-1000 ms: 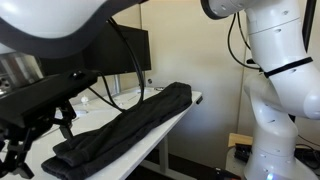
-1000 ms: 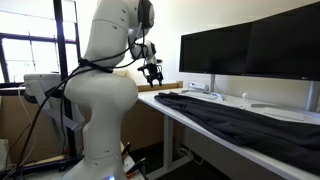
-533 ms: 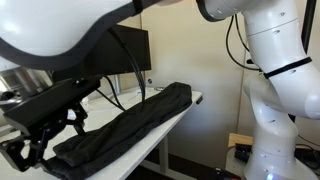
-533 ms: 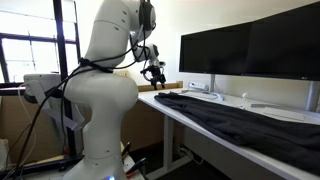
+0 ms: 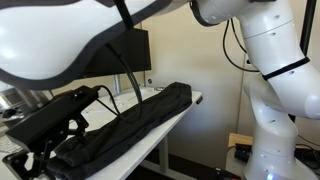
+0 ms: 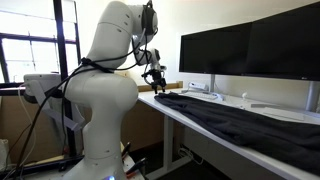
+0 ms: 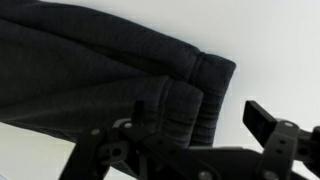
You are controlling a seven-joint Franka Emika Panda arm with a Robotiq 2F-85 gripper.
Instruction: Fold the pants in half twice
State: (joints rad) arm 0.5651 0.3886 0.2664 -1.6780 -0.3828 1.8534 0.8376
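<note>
Black soft fabric fills much of every view. Counts: one arm, one gripper, one pair of pants, two monitors, one desk.

In an exterior view, reading left to right:
- a dark-framed window [image 6: 25,60]
- your white, rounded, glossy robot arm [image 6: 105,90]
- the black metal-linkage gripper [image 6: 155,76], hanging over the end of the white flat-topped desk [image 6: 185,122]
- the black, matte, wrinkled pants [image 6: 235,115], laid lengthwise along the desktop
- behind them, two black glossy monitors [image 6: 215,45] side by side

In the wrist view, the pants [image 7: 80,70] take up the left and centre. They lie in thick layers, with a stitched band [image 7: 205,80] at the end facing right onto bare white desktop [image 7: 275,50]. Your gripper [image 7: 185,150] sits low in the frame. Its two blocky black fingers [image 7: 268,122] are spread wide, with nothing gripped between them. Whether they touch the cloth cannot be told.
</note>
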